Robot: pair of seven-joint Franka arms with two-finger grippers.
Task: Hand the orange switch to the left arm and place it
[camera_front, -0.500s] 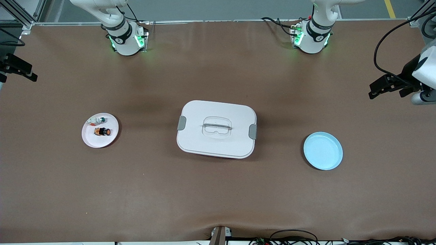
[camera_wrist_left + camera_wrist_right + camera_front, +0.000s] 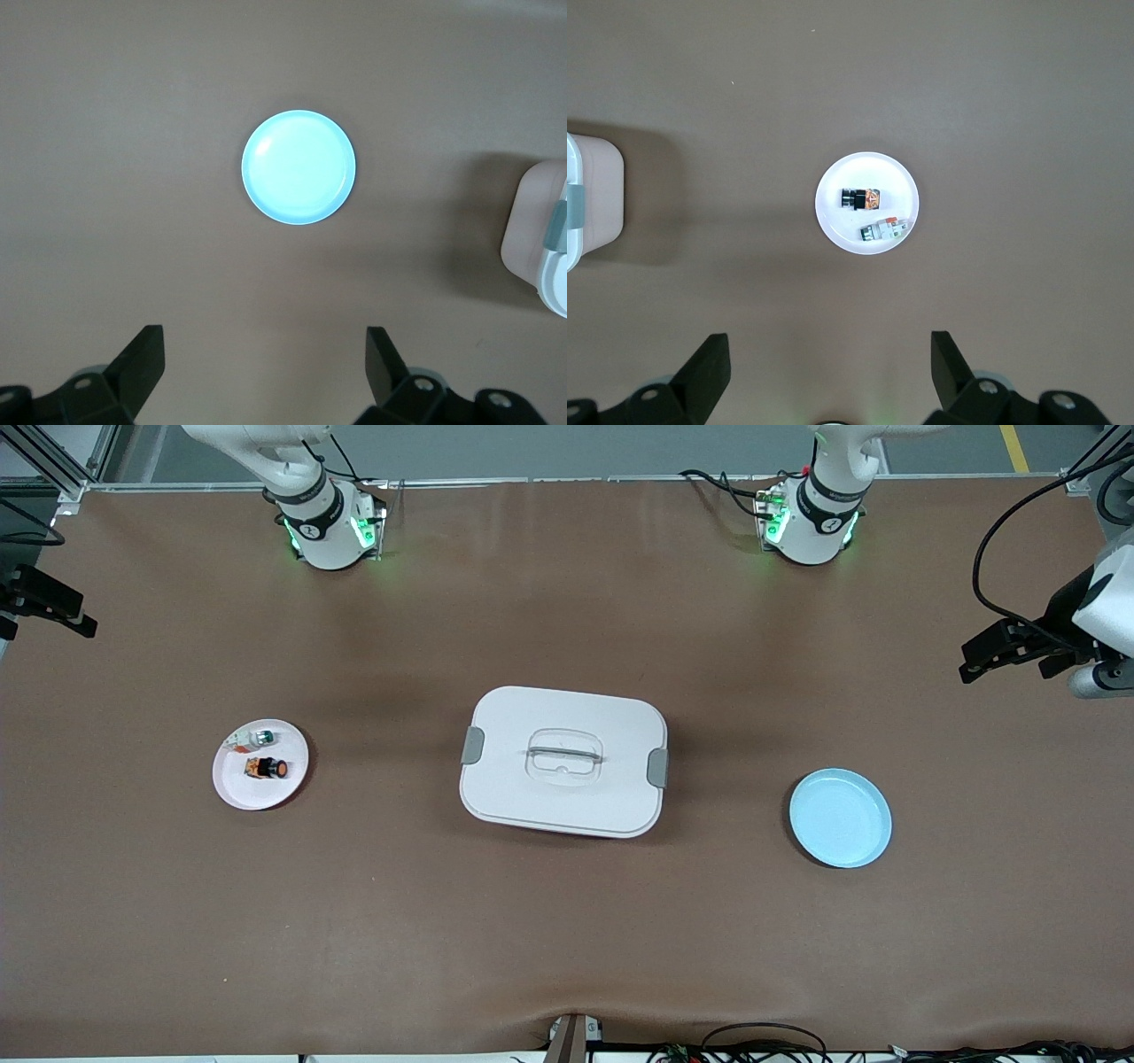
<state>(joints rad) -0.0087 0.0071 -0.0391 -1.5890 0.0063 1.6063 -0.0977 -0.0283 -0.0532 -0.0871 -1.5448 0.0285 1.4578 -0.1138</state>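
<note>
The orange switch [image 2: 266,767] lies on a small white plate [image 2: 232,788] toward the right arm's end of the table; it also shows in the right wrist view [image 2: 861,199] on that plate [image 2: 868,168]. The white lidded box [image 2: 523,797] stands at the table's middle, between the two plates. My right gripper [image 2: 830,338] is open and empty, high over the bare table beside the white plate. My left gripper [image 2: 266,335] is open and empty, high over the bare table beside a blue plate [image 2: 299,166]. Both grippers show in the front view.
A small white-and-green component [image 2: 261,737] shares the white plate. The empty blue plate [image 2: 840,817] lies toward the left arm's end. The box's edge shows in both wrist views [image 2: 540,239] [image 2: 589,195]. My dark grippers hang at the table's ends.
</note>
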